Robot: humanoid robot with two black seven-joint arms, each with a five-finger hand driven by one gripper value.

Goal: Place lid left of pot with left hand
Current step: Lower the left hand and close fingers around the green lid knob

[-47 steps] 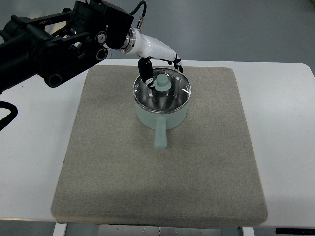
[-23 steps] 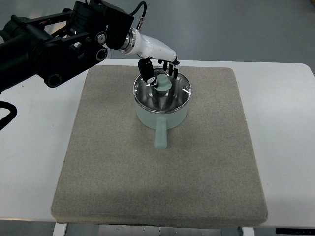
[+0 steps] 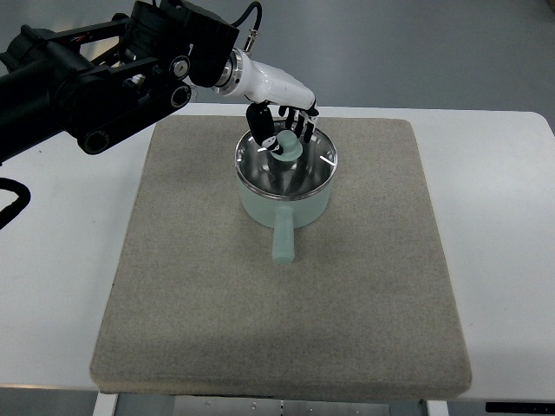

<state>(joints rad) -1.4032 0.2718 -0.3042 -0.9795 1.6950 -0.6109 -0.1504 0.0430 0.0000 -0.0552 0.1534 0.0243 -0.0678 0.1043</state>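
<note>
A pale mint-green saucepan with a shiny metal inner wall stands on the far half of a grey felt mat, which covers most of a white bench. Its stubby mint handle points straight toward the robot's side. The clear glass lid with a round mint-green knob sits on the pot's rim, not yet lifted.

The left hand, white-shelled with black fingers, reaches in from the upper left on a bulky black arm and hangs directly over the lid. The fingers curl downward around the knob, one on its left side and the others on its far right side; they look closed on the knob or very near it, but whether they truly pinch it cannot be told from this steep view. The right hand is out of view.

The relation that matters: the knob lies right beneath and between the fingers, so the grasp is a short squeeze rather than a reach. The open mat to the left of the pot, on the arm's own side, is the likely landing spot, once the lid lifts clear of the rim.
</note>
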